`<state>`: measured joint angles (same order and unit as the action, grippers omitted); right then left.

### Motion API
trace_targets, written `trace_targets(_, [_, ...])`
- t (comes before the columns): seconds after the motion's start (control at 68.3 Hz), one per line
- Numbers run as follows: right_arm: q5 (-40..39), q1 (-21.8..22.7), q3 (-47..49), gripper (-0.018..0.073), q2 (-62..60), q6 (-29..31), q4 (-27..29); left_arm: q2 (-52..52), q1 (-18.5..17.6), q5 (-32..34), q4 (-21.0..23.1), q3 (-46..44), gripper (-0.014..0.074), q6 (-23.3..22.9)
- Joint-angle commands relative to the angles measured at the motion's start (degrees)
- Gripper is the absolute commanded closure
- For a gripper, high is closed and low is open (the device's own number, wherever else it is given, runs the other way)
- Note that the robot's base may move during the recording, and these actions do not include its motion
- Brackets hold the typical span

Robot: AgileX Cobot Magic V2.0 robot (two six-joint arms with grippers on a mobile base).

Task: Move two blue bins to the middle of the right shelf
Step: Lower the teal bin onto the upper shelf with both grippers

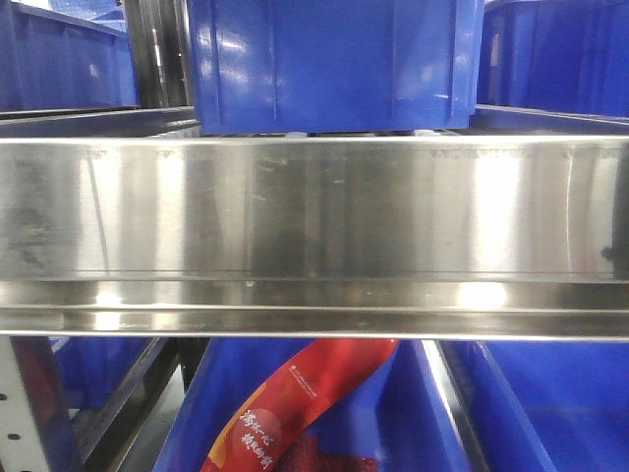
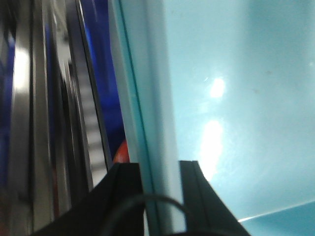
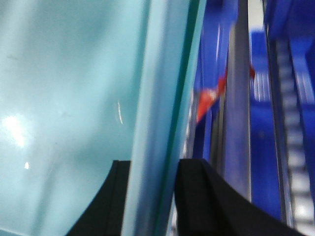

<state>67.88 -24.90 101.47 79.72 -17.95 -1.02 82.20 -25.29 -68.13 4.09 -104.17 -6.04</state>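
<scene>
A blue bin (image 1: 334, 64) stands at top centre of the front view, just above a steel shelf beam (image 1: 314, 226). My grippers do not show in that view. In the left wrist view, my left gripper (image 2: 160, 167) is shut on the pale-looking rim of a bin (image 2: 147, 98), one finger on each side of the wall, with the bin's inside (image 2: 236, 98) to the right. In the right wrist view, my right gripper (image 3: 151, 164) is shut on a bin rim (image 3: 162, 73) in the same way, with the bin's inside to the left.
Other blue bins stand at upper left (image 1: 59, 59) and upper right (image 1: 560, 59). Below the beam are more blue bins (image 1: 550, 403), one holding a red package (image 1: 295, 403). Steel shelf rails run close beside both grippers (image 2: 29, 123) (image 3: 238, 98).
</scene>
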Motion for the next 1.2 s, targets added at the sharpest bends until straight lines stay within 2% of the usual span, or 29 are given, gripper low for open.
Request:
trace_targets(0.0, [-1.94,0.18,-1.93,0.0713,-0.35,-0.75,-2.31,-1.02,-0.38,0.95,3.35,2.03,0.0707,0.95])
trace_targets(0.132, [-4.41,0.18,-7.54,0.0713,-0.35,-0.66,-2.31,-1.02,-0.38,3.02,3.35,8.37,0.0707,0.95])
trace_targets(0.278, [-10.51,0.18,-15.05,0.0713,-0.35,-0.66,-2.31,-1.02,-0.38,7.34,3.35,14.15,0.0707,0.95])
trace_targets(0.468, [-18.75,0.18,-22.89,0.0713,-0.35,-0.66,-3.00,-0.91,-0.38,9.79,3.35,19.94,0.0707,0.95])
trace_targets(0.644, [-20.57,0.18,-26.11,0.0713,-0.35,-0.66,-3.13,-0.91,-0.38,10.81,3.35,23.44,0.0703,1.23])
trace_targets(0.688, [-20.58,0.18,-26.28,0.0713,-0.35,-0.66,-3.13,-0.91,-0.38,10.89,3.35,23.54,0.0690,1.32])
trace_targets(0.776, [-20.45,0.18,-26.28,0.0699,-0.26,-0.66,-3.13,-0.53,-0.38,10.77,3.35,23.61,0.0589,1.32])
trace_targets(0.805, [-20.34,0.18,-26.28,0.0678,-0.26,-0.66,-3.13,-0.43,-0.38,10.77,3.35,23.61,0.0544,1.32])
trace_targets(0.908, [-18.85,0.18,-26.28,0.0495,-0.26,-0.66,-3.13,-0.42,-0.38,10.61,3.35,23.61,0.0329,1.32])
trace_targets(0.996, [-17.71,0.18,-26.17,0.0278,-0.37,-0.66,-3.13,-0.42,-0.38,10.47,3.35,23.39,0.0135,1.32])
trace_targets(1.039, [-16.97,0.18,-26.08,0.0140,-0.37,-0.66,-3.13,-0.55,-0.38,10.59,3.35,23.31,0.0023,1.32])
trace_targets(1.083, [-16.43,0.18,-26.05,0.0032,-0.37,-0.66,-3.13,-0.78,-0.38,10.68,3.35,23.17,-0.0024,1.32])
trace_targets(1.113, [-16.15,0.18,-26.05,-0.0022,-0.48,-0.66,-3.29,-1.08,-0.38,10.72,3.35,22.94,-0.0016,1.32])
trace_targets(1.186, [-15.44,0.18,-26.05,-0.0010,-0.93,-0.66,-3.36,-2.04,-0.38,10.59,3.35,21.93,-0.0001,1.32])
